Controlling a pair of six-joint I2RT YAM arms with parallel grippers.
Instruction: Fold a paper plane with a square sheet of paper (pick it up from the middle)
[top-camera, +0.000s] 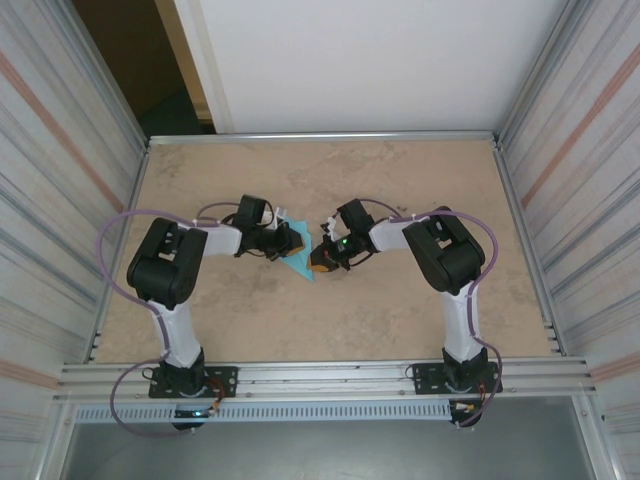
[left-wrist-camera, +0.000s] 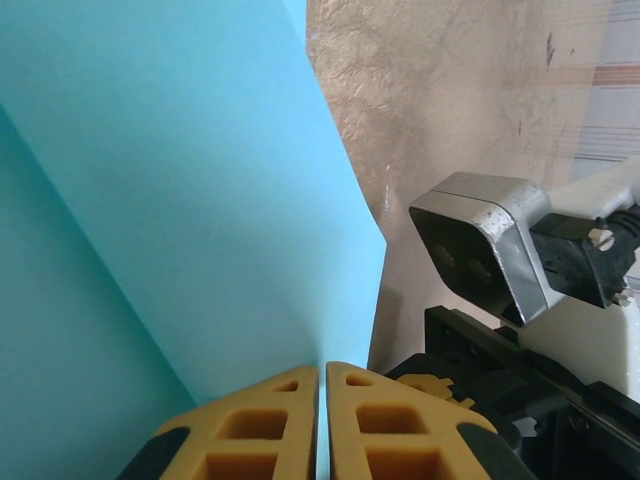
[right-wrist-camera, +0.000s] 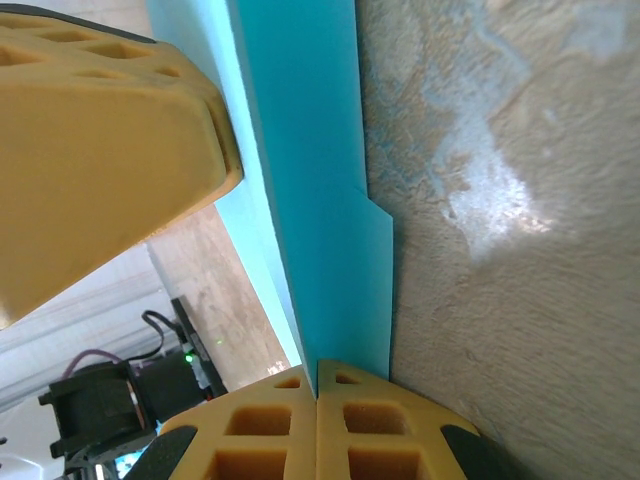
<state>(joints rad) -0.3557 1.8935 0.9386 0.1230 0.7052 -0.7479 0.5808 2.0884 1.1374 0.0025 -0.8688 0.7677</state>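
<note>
Centre of the top view: both arms reach inward over the table (top-camera: 420, 190) and meet wrist to wrist. The left gripper (top-camera: 292, 243) and right gripper (top-camera: 323, 258) sit just beside each other. The light-blue paper (top-camera: 301, 262) is between them, one pointed corner aimed toward the lower edge of the frame.

Left wrist view:
- Yellow fingers (left-wrist-camera: 270, 420) at bottom centre are slightly apart, with the paper showing through the thin gap between them.
- The paper fills the left two thirds of the frame, rising from the jaws to the top edge.
- A straight crease runs from the left edge down toward the fingertips.
- The paper's right edge bends at a blunt corner near mid-frame.
- The grey camera housing (left-wrist-camera: 480, 250) of the other arm is at right middle.

Right wrist view:
- This claw's two fingers at bottom centre are clamped together on the paper's lower end.
- The paper runs upward as a narrow band to the top of the frame.
- A small step in its right edge shows more than one layer.
- A finger of the left gripper is large at upper left, against the paper's left side.
- Bare table lies to the right; cannot tell whether the paper touches it.
</note>
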